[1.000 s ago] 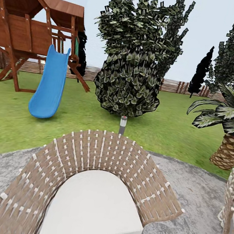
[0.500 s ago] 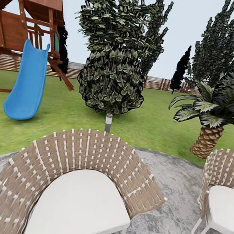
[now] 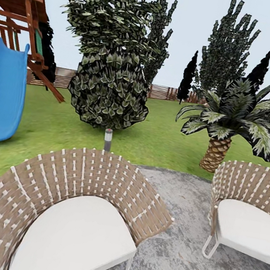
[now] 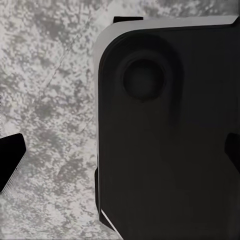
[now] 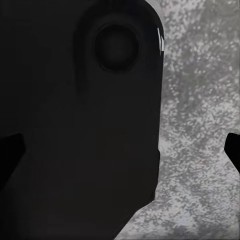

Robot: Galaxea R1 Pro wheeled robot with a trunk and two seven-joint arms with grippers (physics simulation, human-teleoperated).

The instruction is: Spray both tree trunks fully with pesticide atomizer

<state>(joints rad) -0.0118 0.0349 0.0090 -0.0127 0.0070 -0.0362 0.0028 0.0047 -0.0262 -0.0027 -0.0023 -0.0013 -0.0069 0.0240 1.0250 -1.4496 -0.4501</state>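
Atomizer: can't spot it from head or wrist cams; no place to give rel. to grippers.
Left gripper (image 4: 120, 157): dark fingertips at frame edges, well apart, released; nothing betw. them, dark robot body panel (image 4: 165, 130) behind.
Right gripper (image 5: 120, 152): same, tips wide apart, released, grasping nothing.
Arms: wrist cams face robot's own body and mottled grey paving (image 4: 50, 100).
Near: wicker chair (image 3: 77, 187), white cushion; 2nd chair (image 3: 247, 203) right.
Far: lawn (image 3: 160, 144), bush (image 3: 110, 73), lamp post (image 3: 107, 139), palm (image 3: 225, 124), blue slide (image 3: 3, 89) left, slat fence (image 3: 164, 93).
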